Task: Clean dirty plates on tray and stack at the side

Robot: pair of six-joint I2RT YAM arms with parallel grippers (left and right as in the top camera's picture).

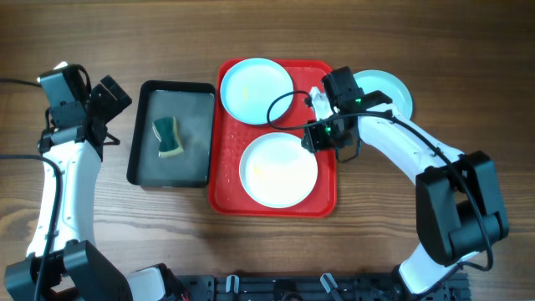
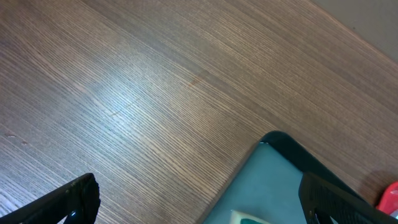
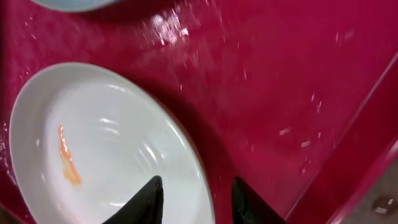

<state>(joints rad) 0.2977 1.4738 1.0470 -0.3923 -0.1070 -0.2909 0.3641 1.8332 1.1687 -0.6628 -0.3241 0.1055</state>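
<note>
Straddling the rim of the smeared white plate (image 3: pixel 93 143), which lies on the red tray (image 3: pixel 267 93), the right gripper (image 3: pixel 198 202) holds its jaws apart; closing squarely on that rim seems next.

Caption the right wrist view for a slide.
Open right gripper poised over the rim of a round white plastic plate with an orange smear, on the red plastic tray.
</note>
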